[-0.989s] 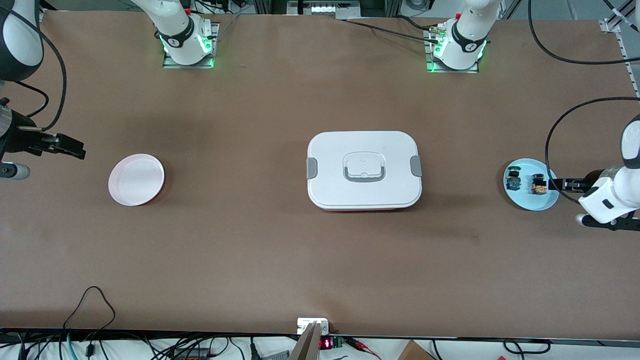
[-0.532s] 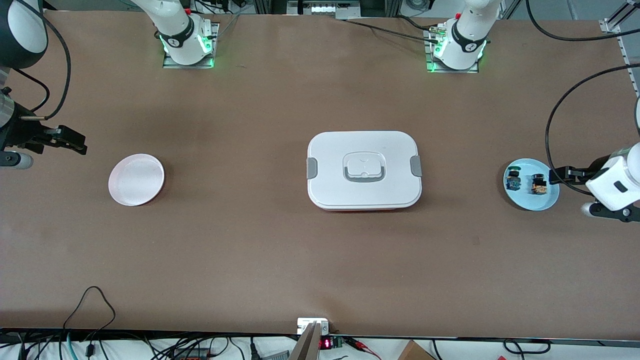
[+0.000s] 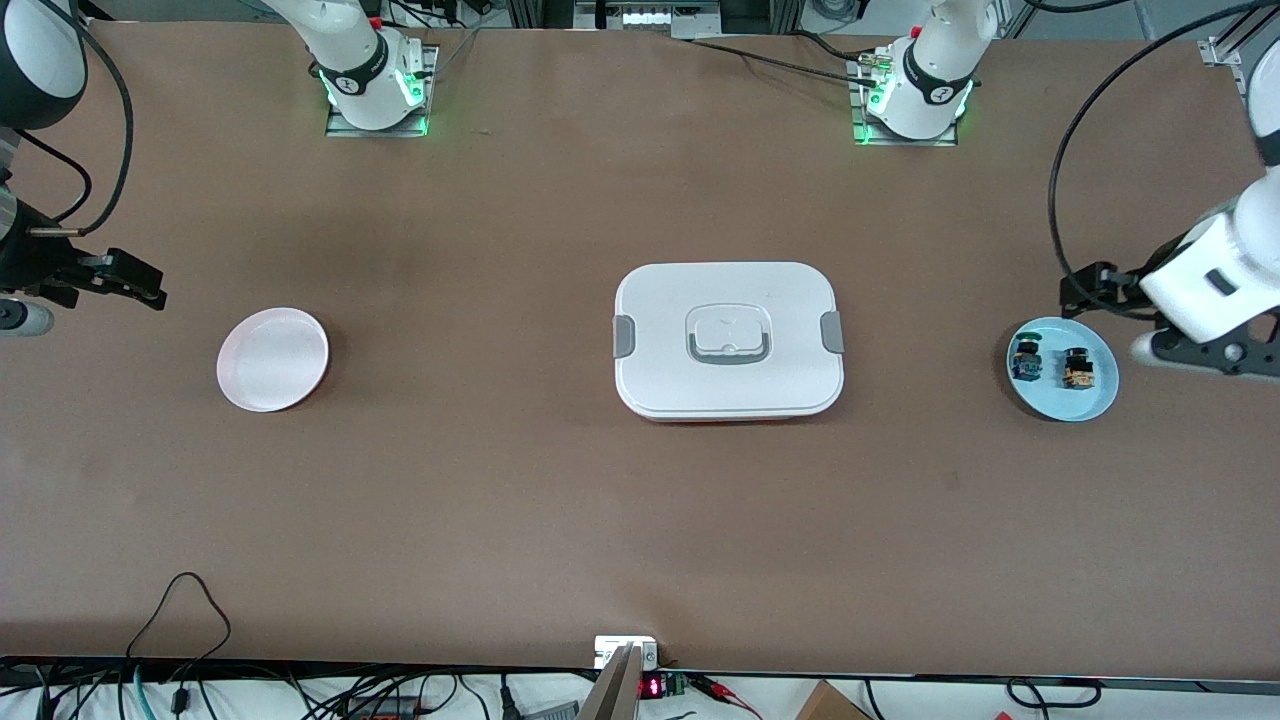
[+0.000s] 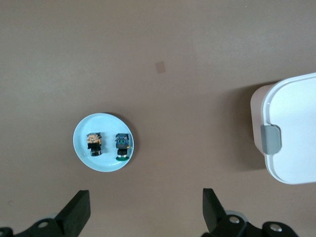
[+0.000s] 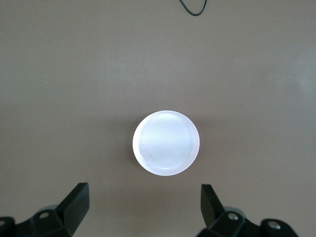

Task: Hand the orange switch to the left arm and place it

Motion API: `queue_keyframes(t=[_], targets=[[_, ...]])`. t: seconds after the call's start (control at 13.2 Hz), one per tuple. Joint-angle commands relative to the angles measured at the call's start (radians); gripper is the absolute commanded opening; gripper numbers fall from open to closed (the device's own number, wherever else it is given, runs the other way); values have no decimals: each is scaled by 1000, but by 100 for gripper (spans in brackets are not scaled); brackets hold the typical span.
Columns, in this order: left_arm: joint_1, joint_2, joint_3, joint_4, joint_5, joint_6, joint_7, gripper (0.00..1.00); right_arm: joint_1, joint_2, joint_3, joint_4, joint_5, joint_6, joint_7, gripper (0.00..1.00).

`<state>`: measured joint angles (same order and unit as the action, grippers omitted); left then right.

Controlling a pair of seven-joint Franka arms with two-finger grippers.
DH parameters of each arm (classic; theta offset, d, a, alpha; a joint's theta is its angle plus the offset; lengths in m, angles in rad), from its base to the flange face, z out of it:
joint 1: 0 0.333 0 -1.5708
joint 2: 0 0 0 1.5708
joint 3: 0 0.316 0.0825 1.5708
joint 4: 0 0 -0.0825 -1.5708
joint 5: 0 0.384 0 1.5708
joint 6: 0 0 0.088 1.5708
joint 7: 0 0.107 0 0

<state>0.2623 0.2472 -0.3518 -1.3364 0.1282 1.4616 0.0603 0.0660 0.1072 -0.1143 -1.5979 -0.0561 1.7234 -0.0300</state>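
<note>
The orange switch (image 3: 1078, 368) (image 4: 94, 142) stands on a light blue plate (image 3: 1088, 402) (image 4: 105, 124) at the left arm's end of the table, next to a blue-based switch (image 3: 1026, 360) (image 4: 122, 144). My left gripper (image 3: 1085, 290) (image 4: 145, 194) hangs open and empty in the air over the table beside that plate. The white box (image 3: 728, 340) (image 4: 291, 128) sits closed in the middle of the table. My right gripper (image 3: 140, 285) (image 5: 143, 190) hangs open and empty over the table beside a pale pink plate (image 3: 272, 359) (image 5: 166, 142).
Both arm bases (image 3: 372, 85) (image 3: 915, 95) stand along the table's edge farthest from the front camera. Bare brown table lies between the box and each plate. Cables (image 3: 180, 610) trail at the edge nearest the front camera.
My left gripper has drawn back from the orange switch and lifted away from the blue plate, still open. My right gripper has shifted slightly beside the pink plate.
</note>
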Motion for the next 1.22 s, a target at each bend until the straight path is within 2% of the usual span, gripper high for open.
queue_keyframes(t=[0.0, 0.08, 0.23, 0.38, 0.61, 0.91, 1.14], targets=[[-159, -101, 296, -122, -131, 16, 84, 100, -8, -14, 11, 13, 1, -8, 29, 100], [-191, -139, 347, -188, -140, 45, 87, 100, -8, -15, 11, 16, 1, -21, 24, 100], [-195, -218, 358, -327, -140, 136, 87, 100, -14, -15, 5, 42, 12, -65, 19, 100], [-195, -252, 356, -378, -140, 154, 72, 100, -15, -15, 4, 62, 32, -88, -10, 100], [-193, -240, 346, -365, -134, 151, 67, 100, -14, -30, 2, 56, 32, -145, -16, 100], [-190, -232, 346, -362, -134, 152, 56, 100, -21, -79, 2, -17, 32, -121, -16, 100], [-186, -232, 346, -362, -134, 151, 59, 100, -22, -93, 2, -22, 32, -131, -24, 100]])
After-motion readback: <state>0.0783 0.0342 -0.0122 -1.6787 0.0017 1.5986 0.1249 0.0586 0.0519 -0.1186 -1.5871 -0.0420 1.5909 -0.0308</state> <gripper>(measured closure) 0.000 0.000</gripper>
